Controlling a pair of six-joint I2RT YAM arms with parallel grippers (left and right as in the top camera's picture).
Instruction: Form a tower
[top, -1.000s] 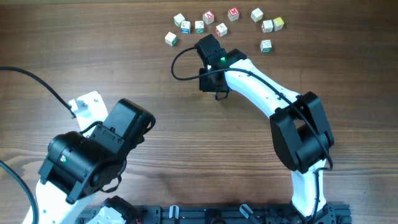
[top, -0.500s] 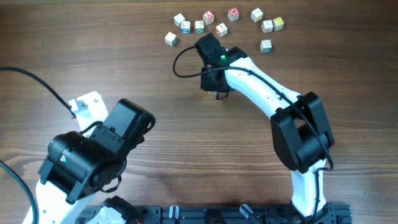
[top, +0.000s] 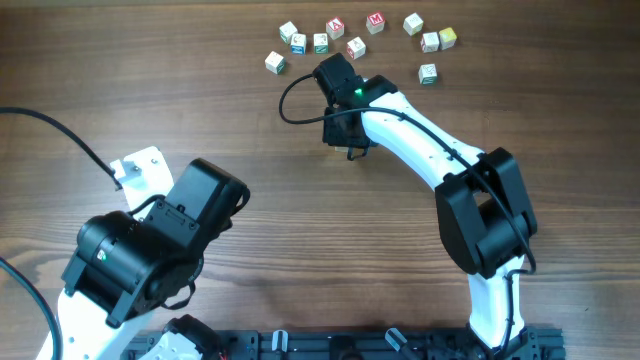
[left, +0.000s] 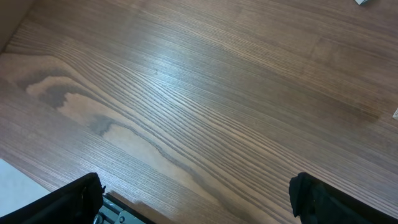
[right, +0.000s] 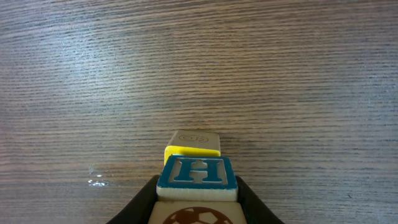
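Note:
My right gripper (right: 197, 190) is shut on a wooden letter cube (right: 196, 173) that has a blue H face and a football print on the side nearest the camera. Just past that cube shows a yellow-faced cube with a pale top (right: 193, 144), the one visible part of the tower. I cannot tell whether the two cubes touch. From overhead the right gripper (top: 345, 135) covers both. My left gripper (left: 198, 204) is open over bare wood, its black fingertips (left: 84, 198) far apart.
Several loose letter cubes lie at the back of the table, from a green-faced one (top: 275, 63) through red ones (top: 375, 20) to a yellow one (top: 447, 37). The left arm (top: 150, 250) fills the near left. A black cable (top: 60, 130) crosses the left side.

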